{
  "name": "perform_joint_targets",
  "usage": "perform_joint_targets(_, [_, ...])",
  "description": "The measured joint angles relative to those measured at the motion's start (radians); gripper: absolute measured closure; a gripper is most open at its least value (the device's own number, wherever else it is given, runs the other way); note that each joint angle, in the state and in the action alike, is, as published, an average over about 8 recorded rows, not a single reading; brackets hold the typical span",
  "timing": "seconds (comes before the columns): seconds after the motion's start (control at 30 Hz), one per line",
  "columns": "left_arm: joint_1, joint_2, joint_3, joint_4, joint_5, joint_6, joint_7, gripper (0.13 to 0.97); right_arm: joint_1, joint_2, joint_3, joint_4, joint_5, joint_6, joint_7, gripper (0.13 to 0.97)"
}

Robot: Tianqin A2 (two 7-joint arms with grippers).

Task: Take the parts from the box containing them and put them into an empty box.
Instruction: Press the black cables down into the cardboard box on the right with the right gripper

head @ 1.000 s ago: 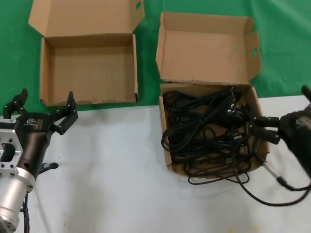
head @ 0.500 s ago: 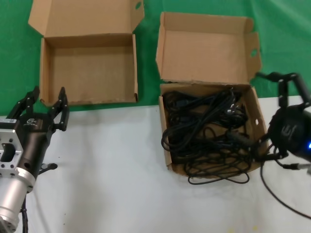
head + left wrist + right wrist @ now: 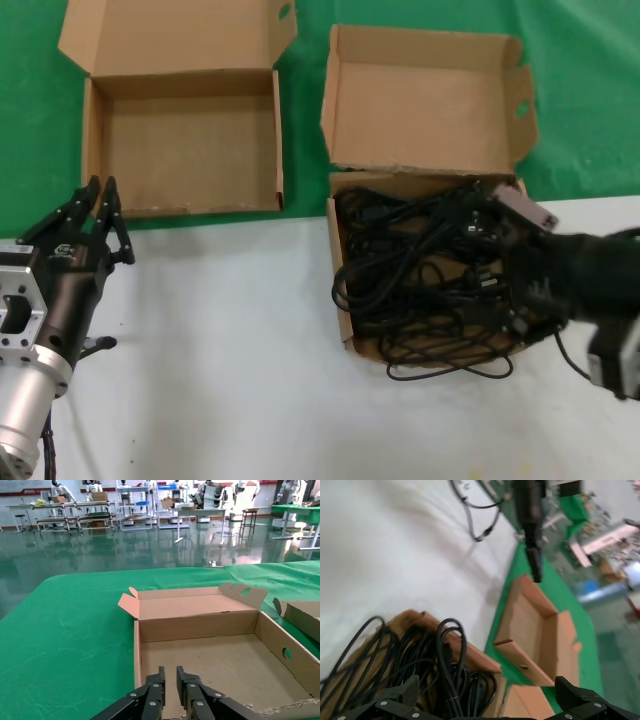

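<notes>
The parts, thin black power cables [image 3: 420,270], lie tangled in the squarish cardboard box [image 3: 343,325] with its side-tabbed lid [image 3: 425,100] up. One loop hangs over the front wall onto the table. My right gripper [image 3: 512,268] is over the right side of that box, open; in the right wrist view its jaws [image 3: 487,692] stand wide apart above the cables [image 3: 425,665]. The wider empty box [image 3: 180,140] stands at the back left and also shows in the left wrist view [image 3: 210,655]. My left gripper [image 3: 97,212] is at its front edge, nearly shut and empty [image 3: 170,677].
Both boxes stand where the white table [image 3: 230,380] meets the green cloth [image 3: 30,120]. The empty box's lid [image 3: 170,35] flares back. The cable box's edge [image 3: 305,615] shows in the left wrist view. The left arm [image 3: 530,510] shows far off in the right wrist view.
My left gripper's fingers have closed from wide open to nearly shut. My right gripper has swung in from the box's right side to over the cables. The loose cable on the table by the right arm has moved.
</notes>
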Motion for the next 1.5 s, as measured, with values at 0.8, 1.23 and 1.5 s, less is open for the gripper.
perform_joint_targets(0.8, [0.0,0.0,0.0,0.0,0.0,0.0,0.0,0.952,0.353,-0.111,-0.289,-0.199,-0.222,-0.09,-0.018,0.373])
perform_joint_targets(1.23, [0.0,0.0,0.0,0.0,0.0,0.0,0.0,0.952,0.399,-0.135,-0.342,-0.26,-0.283,-0.081,-0.01,0.595])
perform_joint_targets(1.5, [0.0,0.0,0.0,0.0,0.0,0.0,0.0,0.952,0.409,-0.144,-0.364,-0.266,-0.318,-0.072,0.017,0.752])
